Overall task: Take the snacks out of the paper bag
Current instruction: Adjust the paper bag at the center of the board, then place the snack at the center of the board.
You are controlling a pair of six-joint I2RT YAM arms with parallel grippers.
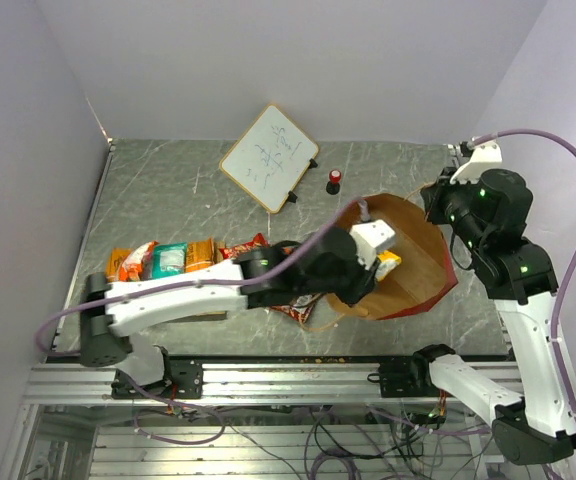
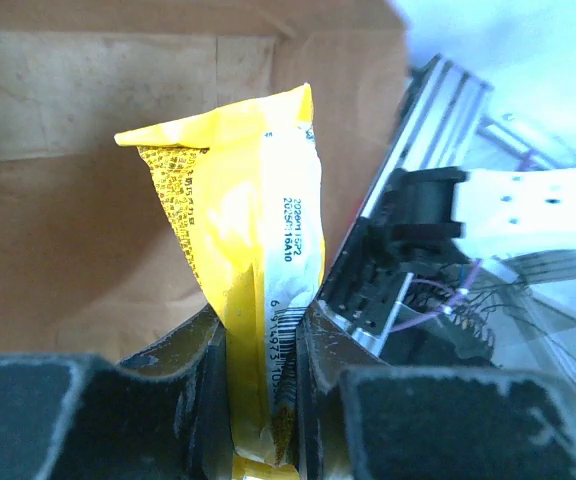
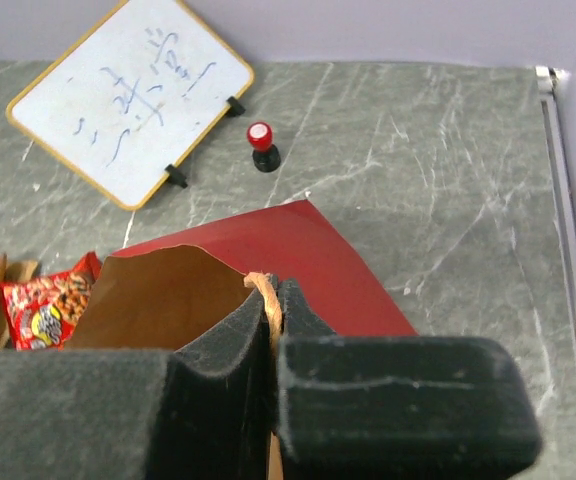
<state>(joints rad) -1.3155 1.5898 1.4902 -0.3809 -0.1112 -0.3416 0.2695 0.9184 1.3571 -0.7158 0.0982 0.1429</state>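
Note:
The paper bag [image 1: 418, 255], red outside and brown inside, lies open at the right middle of the table. My left gripper [image 1: 380, 262] reaches into its mouth and is shut on a yellow snack packet [image 2: 258, 250], seen upright between the jaws against the bag's brown inner wall [image 2: 68, 200]. My right gripper [image 1: 438, 200] is shut on the bag's thin twisted handle [image 3: 266, 300] at the far rim and holds it up; the red outer side [image 3: 298, 250] shows below. Several snacks lie in a row at the left: orange [image 1: 126, 262], teal [image 1: 170, 259], tan-brown [image 1: 200, 254], red [image 1: 245, 247].
A white whiteboard [image 1: 270, 157] stands tilted at the back centre, and it also shows in the right wrist view [image 3: 133, 95]. A small red-capped object [image 1: 335, 178] stands next to it. Another red packet [image 1: 293, 308] lies under my left arm.

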